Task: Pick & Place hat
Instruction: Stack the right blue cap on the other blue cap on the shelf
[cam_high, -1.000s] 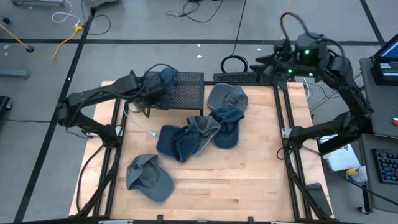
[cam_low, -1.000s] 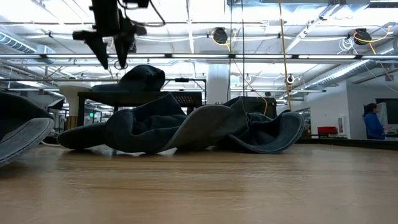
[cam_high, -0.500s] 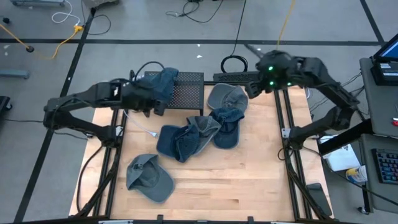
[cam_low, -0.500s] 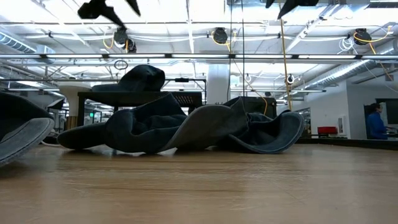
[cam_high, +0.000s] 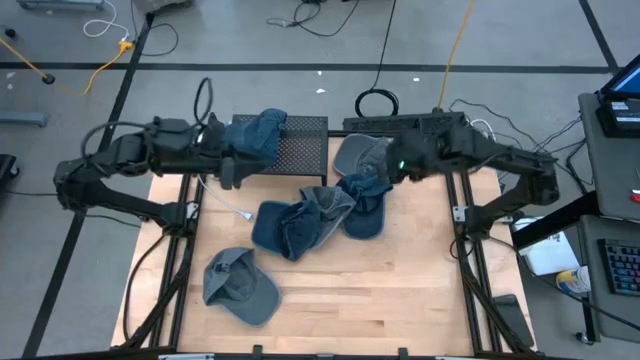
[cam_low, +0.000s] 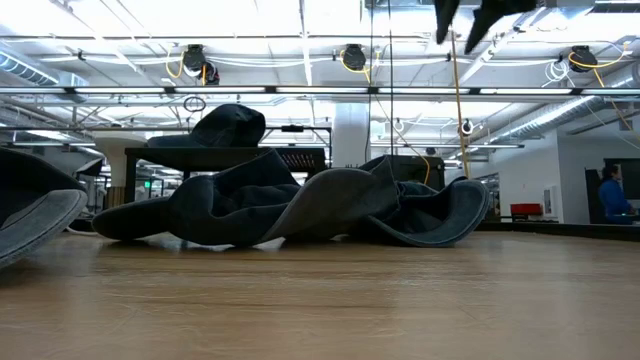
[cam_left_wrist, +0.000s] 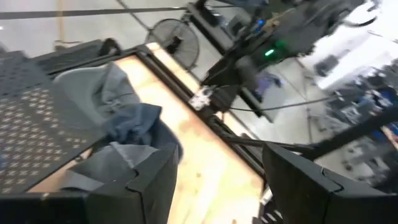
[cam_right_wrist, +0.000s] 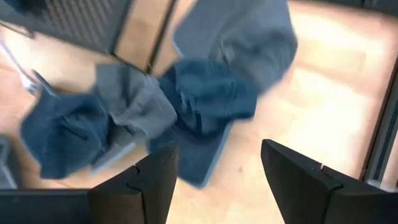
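Observation:
Several denim hats are on the wooden table. A dark blue hat (cam_high: 258, 130) (cam_low: 228, 125) sits crown up on a black mesh rack (cam_high: 302, 152). A grey hat (cam_high: 365, 153) (cam_right_wrist: 242, 37), a dark blue one (cam_high: 366, 200) (cam_right_wrist: 208, 99) and a heap of others (cam_high: 298, 222) lie mid-table. One more hat (cam_high: 238, 285) lies near left. My left gripper (cam_high: 230, 168) (cam_left_wrist: 217, 186) hovers open beside the rack's left end, pointing nearly level. My right gripper (cam_high: 388, 166) (cam_right_wrist: 217, 186) (cam_low: 468, 15) hangs open, high above the grey and dark blue hats.
Black rails (cam_high: 455, 215) run along the table's left and right sides. A white cable (cam_high: 228, 205) lies by the rack. Bare wood (cam_high: 400, 290) is free at the near right. Cables and a coil (cam_high: 377, 102) lie on the floor beyond the far edge.
My left gripper has risen from above the rack, tipping up from pointing down to nearly level. The hat on the rack stays put. My right gripper has swung in from the far right corner and come down toward the hat heap, tipping downward.

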